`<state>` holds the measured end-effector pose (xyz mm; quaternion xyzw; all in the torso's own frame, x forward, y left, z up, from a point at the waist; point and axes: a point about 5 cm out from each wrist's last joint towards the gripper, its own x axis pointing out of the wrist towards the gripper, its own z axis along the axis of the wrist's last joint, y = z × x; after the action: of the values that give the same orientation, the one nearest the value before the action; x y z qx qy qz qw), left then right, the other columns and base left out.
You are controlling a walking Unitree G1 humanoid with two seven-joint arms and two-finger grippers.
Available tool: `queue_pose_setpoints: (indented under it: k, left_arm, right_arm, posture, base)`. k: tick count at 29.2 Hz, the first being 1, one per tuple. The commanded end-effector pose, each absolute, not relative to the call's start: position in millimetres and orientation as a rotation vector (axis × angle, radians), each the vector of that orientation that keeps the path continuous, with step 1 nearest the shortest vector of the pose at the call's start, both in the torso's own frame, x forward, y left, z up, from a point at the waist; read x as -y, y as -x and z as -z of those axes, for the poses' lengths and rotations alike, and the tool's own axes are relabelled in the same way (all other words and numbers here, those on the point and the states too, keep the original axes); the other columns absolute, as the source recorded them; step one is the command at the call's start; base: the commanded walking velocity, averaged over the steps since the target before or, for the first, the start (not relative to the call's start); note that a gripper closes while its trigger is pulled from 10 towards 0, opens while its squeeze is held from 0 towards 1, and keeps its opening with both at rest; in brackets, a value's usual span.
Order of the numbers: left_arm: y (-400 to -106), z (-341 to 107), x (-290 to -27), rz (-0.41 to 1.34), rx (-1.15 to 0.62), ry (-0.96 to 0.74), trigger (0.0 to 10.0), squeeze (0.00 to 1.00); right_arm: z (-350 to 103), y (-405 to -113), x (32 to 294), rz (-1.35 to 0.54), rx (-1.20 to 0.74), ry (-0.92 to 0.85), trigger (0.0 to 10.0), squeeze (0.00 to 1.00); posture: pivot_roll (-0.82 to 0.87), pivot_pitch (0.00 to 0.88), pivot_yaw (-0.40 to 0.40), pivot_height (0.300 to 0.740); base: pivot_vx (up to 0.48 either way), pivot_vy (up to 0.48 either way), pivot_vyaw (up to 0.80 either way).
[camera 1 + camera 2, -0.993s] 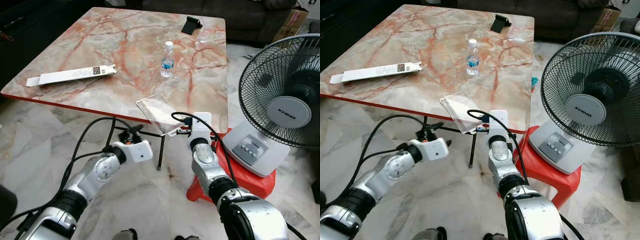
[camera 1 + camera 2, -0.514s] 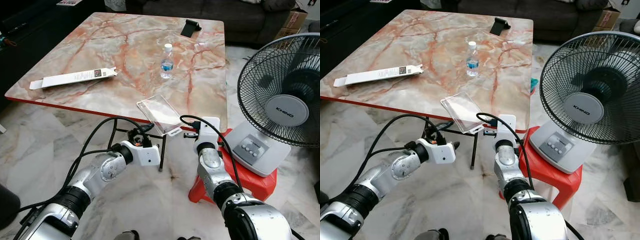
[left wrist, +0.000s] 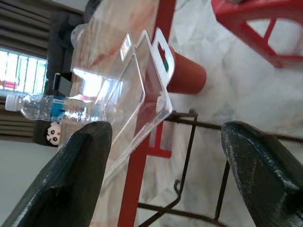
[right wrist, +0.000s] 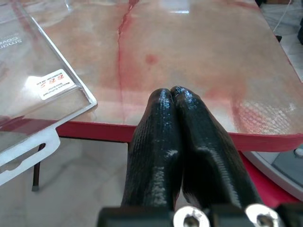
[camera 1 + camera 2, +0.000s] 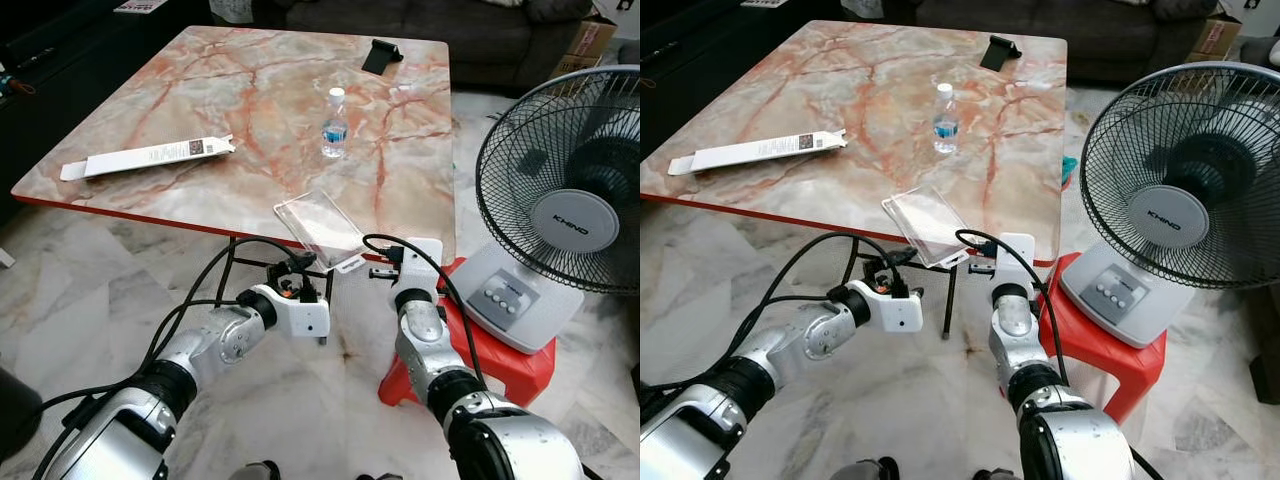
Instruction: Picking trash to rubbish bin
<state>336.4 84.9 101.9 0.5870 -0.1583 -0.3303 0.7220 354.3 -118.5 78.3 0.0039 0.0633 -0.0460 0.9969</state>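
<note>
A clear plastic package [image 5: 320, 228] lies on the marble table [image 5: 200, 100], its hang tab jutting past the near edge. My left gripper [image 5: 297, 270] is open just below and in front of that edge; in the left wrist view the package [image 3: 135, 90] shows beyond its two fingers, untouched. My right gripper [image 4: 173, 101] is shut on nothing, beside the package's right corner near the table edge. A small water bottle [image 5: 335, 122] stands mid-table. A long white carton [image 5: 150, 156] lies flat at the left.
A standing fan [image 5: 570, 190] rests on a red plastic stool [image 5: 490, 355] close to my right arm. A black phone stand [image 5: 381, 55] sits at the table's far edge. Black table legs [image 5: 325, 310] stand under the near edge, over marble floor [image 5: 80, 300].
My left gripper has moved slightly right, still just below the clear package. The right gripper stayed by the table edge. The camera shifted slightly.
</note>
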Motion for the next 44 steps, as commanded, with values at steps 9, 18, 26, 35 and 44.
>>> queue_pose_setpoints:
  k: [9,18,26,35,44]
  left_arm:
    - [-343.0,-103.2,-75.0,0.698,0.387,-1.363,10.0,0.00]
    - [-344.6,-99.1,-71.6,0.681,0.386,-1.394,10.0,0.00]
    - [-347.5,-96.4,-62.1,0.663,0.389,-1.414,10.0,0.00]
    - [-353.8,-104.3,-57.2,0.596,0.415,-1.418,10.0,0.00]
    - [-355.4,-105.7,-54.2,0.583,0.417,-1.412,0.3,0.00]
  right_arm:
    - [-78.3,-352.3,121.5,0.118,-0.103,-0.038,10.0,0.00]
    - [-77.9,-351.6,121.8,0.120,-0.099,-0.041,10.0,0.00]
    - [-78.3,-351.6,123.4,0.125,-0.094,-0.042,10.0,0.00]
    - [-78.8,-351.6,123.3,0.128,-0.090,-0.047,10.0,0.00]
    - [-78.8,-351.7,124.4,0.132,-0.090,-0.047,10.0,0.00]
  posture:
    - [0.12,0.123,0.028,0.740]
    - [0.12,0.123,0.029,0.740]
    - [0.11,0.121,0.028,0.740]
    - [0.10,0.118,0.031,0.740]
    - [0.10,0.119,0.030,0.740]
  base:
    - [0.000,0.000,0.00]
    - [0.000,0.000,0.00]
    - [0.000,0.000,0.00]
    - [0.000,0.000,0.00]
    - [0.000,0.000,0.00]
